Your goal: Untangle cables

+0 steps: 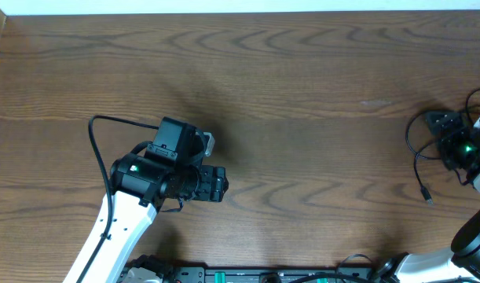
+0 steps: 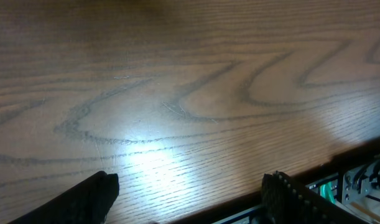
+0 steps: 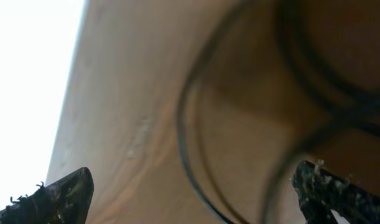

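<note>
The cables [image 1: 418,149] are thin black cords looped at the far right of the table, with one plug end [image 1: 426,196] trailing toward the front. No white or grey cord shows. My right gripper [image 1: 445,130] hovers right over the loops. In the right wrist view its jaws [image 3: 194,180] are open, and blurred black cable loops [image 3: 185,124] lie between and beyond them, not gripped. My left gripper [image 1: 216,185] is far from the cables at the lower left. Its jaws [image 2: 191,186] are open over bare wood and hold nothing.
The wooden table [image 1: 302,86] has its front edge close below my left gripper, with black hardware [image 2: 357,180] beyond it. A thicker black wire [image 1: 94,130] arcs off the left arm. A pale wall [image 3: 28,74] borders the table beside the right gripper.
</note>
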Available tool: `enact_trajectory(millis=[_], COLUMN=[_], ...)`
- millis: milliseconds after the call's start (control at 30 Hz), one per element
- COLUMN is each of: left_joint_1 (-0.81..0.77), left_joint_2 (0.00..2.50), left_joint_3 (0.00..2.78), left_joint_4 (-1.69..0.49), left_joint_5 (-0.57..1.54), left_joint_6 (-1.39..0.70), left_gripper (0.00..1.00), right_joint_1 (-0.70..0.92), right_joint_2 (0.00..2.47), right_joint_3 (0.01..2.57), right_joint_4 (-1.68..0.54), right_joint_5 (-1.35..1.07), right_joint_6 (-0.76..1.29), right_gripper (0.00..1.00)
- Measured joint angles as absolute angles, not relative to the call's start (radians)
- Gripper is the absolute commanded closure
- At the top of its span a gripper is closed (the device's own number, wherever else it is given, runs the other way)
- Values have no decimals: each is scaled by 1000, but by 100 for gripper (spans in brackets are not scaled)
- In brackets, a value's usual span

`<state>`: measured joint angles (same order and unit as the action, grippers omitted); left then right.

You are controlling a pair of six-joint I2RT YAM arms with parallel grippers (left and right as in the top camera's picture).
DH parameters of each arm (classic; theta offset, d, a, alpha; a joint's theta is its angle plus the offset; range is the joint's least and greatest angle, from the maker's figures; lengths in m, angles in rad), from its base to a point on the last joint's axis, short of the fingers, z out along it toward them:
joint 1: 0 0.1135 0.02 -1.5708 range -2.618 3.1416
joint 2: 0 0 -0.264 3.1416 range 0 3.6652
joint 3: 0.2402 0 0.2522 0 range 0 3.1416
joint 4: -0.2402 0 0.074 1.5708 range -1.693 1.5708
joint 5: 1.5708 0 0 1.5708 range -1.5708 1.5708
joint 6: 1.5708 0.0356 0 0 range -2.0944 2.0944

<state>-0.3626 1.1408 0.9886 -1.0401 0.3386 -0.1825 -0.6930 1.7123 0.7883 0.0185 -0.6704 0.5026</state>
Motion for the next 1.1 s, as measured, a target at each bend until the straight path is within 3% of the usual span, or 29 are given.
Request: enact_trajectory(millis=[200,367,533,867,1000,1100], left_joint_1=[-363,-363,-363,-363,-363,-363], left_joint_2=[1141,1141,1141,1141,1141,1141], left_joint_3=[988,988,989,989,988,989], left_joint_4=[-1041,-1040,-1040,-1041,-1038,-1035], left_joint_5=[339,339,339,339,339,339], left_joint_6=[-183,-181,-178,-178,-178,-178], left_gripper=[21,21,21,21,21,21], right_joint_1=[-758,-841,-875,-875,-875,-872], right_joint_2=[1690,1684,1699,1639,1492,1388], right_joint_3=[810,813,797,789,791,801], right_joint_4=[-246,-281,-152,525,486,260], right_joint_5=[-528,-541,-657,-1044,-1080,-1053], right_joint_6=[734,933,985,1037,1040,1025], right_gripper=[1,1,1,1,1,1])
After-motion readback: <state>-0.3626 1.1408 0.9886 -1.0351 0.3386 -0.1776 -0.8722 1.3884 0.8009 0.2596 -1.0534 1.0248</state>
